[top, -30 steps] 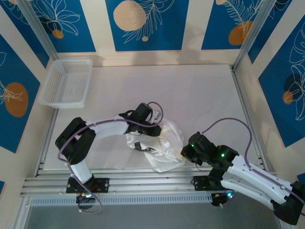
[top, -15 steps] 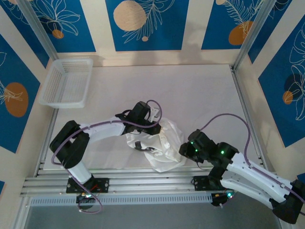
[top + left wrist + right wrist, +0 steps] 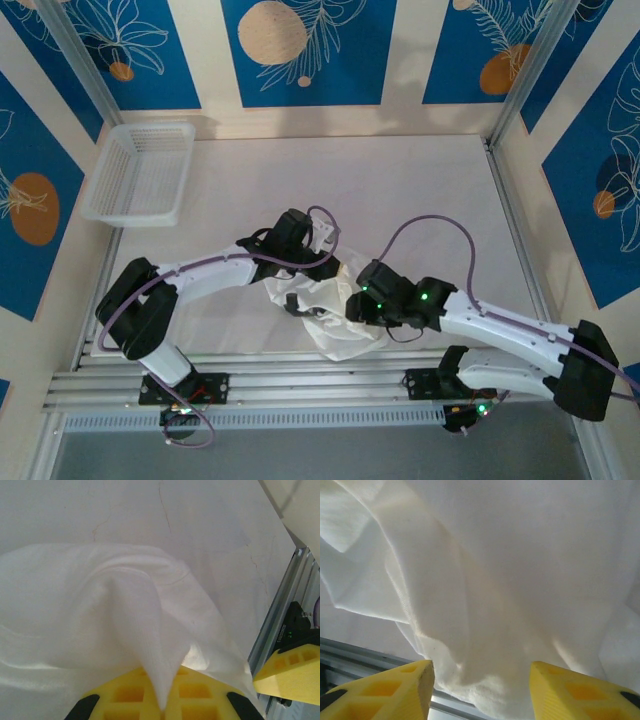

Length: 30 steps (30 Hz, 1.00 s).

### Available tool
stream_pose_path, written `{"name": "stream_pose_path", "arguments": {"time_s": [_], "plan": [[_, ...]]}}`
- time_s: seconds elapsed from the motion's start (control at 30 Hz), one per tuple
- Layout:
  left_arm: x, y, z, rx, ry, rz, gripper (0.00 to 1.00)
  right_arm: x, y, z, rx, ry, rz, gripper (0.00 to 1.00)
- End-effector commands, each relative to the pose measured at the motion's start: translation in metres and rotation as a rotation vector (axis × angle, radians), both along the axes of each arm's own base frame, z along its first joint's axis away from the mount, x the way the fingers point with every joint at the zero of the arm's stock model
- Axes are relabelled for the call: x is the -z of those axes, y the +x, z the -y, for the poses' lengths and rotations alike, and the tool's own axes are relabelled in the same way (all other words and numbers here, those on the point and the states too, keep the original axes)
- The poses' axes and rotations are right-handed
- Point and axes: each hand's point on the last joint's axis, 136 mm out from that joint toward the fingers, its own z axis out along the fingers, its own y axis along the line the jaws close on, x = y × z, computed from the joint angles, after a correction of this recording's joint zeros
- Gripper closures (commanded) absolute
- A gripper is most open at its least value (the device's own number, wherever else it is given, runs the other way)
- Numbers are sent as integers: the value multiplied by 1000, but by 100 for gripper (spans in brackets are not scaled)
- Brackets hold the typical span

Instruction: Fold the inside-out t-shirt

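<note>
Inside-out t-shirt [image 3: 335, 310] bunched at desk [image 3: 420, 190] near edge, between the arms. Left pincer [image 3: 162, 702] clenched on a raised fold. Right pincer [image 3: 480, 690] released, jaws straddling the hem above the rail [image 3: 360, 652]. Far half of the desk is open room; basket [image 3: 140, 175] in the far-left corner.

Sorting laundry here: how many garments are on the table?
1: the white t-shirt, crumpled near the table's front edge. Its bunched folds could hide a smaller piece.

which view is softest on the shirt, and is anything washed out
Right wrist: t-shirt very close, soft, warm shading in the folds. Left wrist: bright and low in contrast, white cloth barely separates from the table. Top external: even light, sharp, faint shadow along the table's far edge.
</note>
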Motion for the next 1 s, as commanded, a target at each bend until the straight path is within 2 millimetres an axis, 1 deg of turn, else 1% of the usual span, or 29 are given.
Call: {"name": "stream_pose_path", "arguments": {"time_s": [0.0,0.07,0.13,0.17,0.2,0.33,0.4,0.47,0.53,0.6,0.67,0.73,0.8,0.83,0.87,0.93,0.97], "plan": [[-7,-2,0,17,-13,30,100,0,2,-9,-7,-4,-8,43],[-8,-1,1,14,-14,33,100,4,1,-13,-8,-10,-27,43],[-8,0,0,10,-7,36,100,5,1,-18,-13,-7,-38,52],[-7,1,0,7,-5,38,100,6,0,-19,-11,-10,-42,60],[-7,1,-1,4,-1,39,100,5,1,-19,0,-14,-42,65],[-6,1,-2,-1,2,42,97,2,0,-14,16,-18,-41,78],[-8,1,-3,-6,-1,47,91,1,-2,-13,14,-13,-40,92],[-11,2,-4,-16,-7,61,81,-2,-2,-11,10,-12,-36,100],[-22,5,-10,-39,-19,103,66,-11,1,-5,19,-26,-9,100],[-37,9,-22,-84,-23,169,52,-29,8,3,32,-22,40,100],[-50,12,-37,-124,-20,221,44,-51,17,7,35,14,102,100],[-59,10,-50,-139,-2,262,40,-75,29,11,53,63,160,100],[-61,2,-59,-124,22,281,36,-99,43,15,82,121,214,100],[-58,-4,-62,-107,28,277,33,-109,49,15,80,152,233,100],[-51,-10,-64,-84,36,260,29,-119,54,11,69,190,247,100],[-25,-22,-70,-60,93,197,26,-132,64,8,61,234,263,100],[-8,-27,-74,-56,129,156,25,-136,68,7,59,254,262,100]]}}
